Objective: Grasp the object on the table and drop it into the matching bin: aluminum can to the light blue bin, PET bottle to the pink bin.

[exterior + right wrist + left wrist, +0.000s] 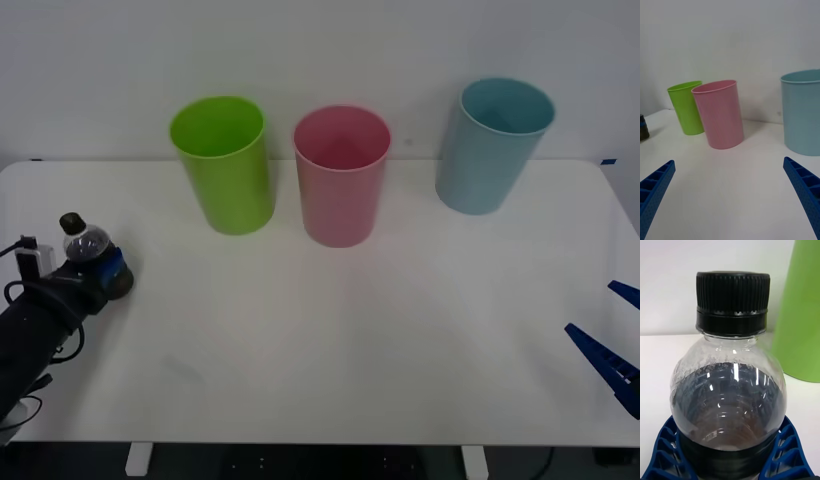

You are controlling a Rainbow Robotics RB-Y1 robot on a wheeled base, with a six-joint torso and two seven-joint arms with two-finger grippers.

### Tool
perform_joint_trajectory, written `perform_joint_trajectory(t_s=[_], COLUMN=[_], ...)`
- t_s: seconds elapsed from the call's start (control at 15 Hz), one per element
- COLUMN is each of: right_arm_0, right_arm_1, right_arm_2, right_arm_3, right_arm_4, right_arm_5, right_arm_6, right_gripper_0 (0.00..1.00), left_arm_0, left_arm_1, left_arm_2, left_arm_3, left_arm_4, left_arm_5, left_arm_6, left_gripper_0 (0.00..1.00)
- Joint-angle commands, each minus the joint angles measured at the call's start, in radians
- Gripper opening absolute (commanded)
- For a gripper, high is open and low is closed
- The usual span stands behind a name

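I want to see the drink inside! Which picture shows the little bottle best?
The left wrist view: the bottle sits close up between the left gripper's blue fingers. The front view shows it small at the table's left edge; the right wrist view catches a sliver.

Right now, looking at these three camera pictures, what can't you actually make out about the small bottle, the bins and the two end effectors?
- Small clear plastic bottle with black cap: label and base hidden by the left end effector in the left wrist view.
- Same bottle: cut off by the picture edge in the right wrist view.
- Right end effector: its arm is cut off by the front view's edge.
- Tall round pink plastic bin and light blue bin: the bin bottoms inside are too dim to judge.
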Motion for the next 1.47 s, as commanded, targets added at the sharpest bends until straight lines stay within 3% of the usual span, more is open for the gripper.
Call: perform_joint_trajectory(t_s=[0.07, 0.67, 1.07, 1.47], right_arm_0=[0.0, 0.0, 0.0, 0.0], right_arm_1=[0.0, 0.0, 0.0, 0.0], right_arm_2=[0.0, 0.0, 0.0, 0.0], right_arm_3=[0.0, 0.0, 0.0, 0.0], right_arm_4=[0.0, 0.0, 0.0, 0.0], right_arm_5=[0.0, 0.0, 0.0, 0.0], right_arm_6=[0.0, 0.0, 0.0, 0.0], right_gripper_0=[1.0, 1.0, 1.0, 1.0], left_arm_0=[0.03, 0.179, 0.228, 0.172], left_arm_1=[0.002, 0.01, 0.008, 0.008], left_arm_2=[-0.002, -0.025, -0.028, -0.075], left_arm_3=[-0.057, -0.359, -0.577, -0.718], left_arm_4=[0.001, 0.069, 0.072, -0.003], left_arm_5=[-0.003, -0.003, -0.003, 0.002], left_arm_6=[0.009, 0.095, 0.343, 0.621], left_gripper_0=[0.0, 0.0, 0.0, 0.0])
